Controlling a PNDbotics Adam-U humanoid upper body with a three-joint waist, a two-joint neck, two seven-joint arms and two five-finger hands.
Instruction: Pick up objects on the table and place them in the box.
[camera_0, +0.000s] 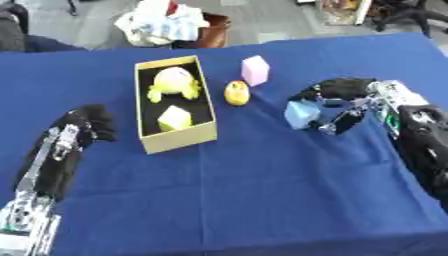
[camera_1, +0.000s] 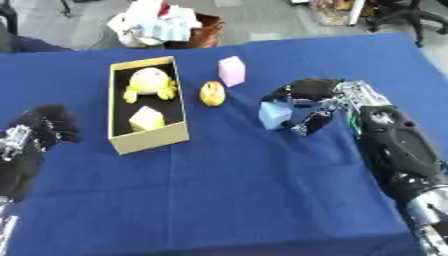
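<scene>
Two items in box (camera_0: 178, 139); right hand (camera_0: 337, 97) clasps blue block (camera_0: 302, 114)

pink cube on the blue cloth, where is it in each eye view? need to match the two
Left eye view: the small pink cube sits upper centre, just right of the open yellow cardboard box.
Right eye view: same cube, shifted left, still right of the box.
Shared landmark: the small yellow-orange rounded toy lies on the cloth just in front of the cube, to its left, in both views.

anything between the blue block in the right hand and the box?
Yes: the yellow egg-shaped object lies on the cloth between the right hand holding the light blue block and the box; lifting over should clear it.
</scene>
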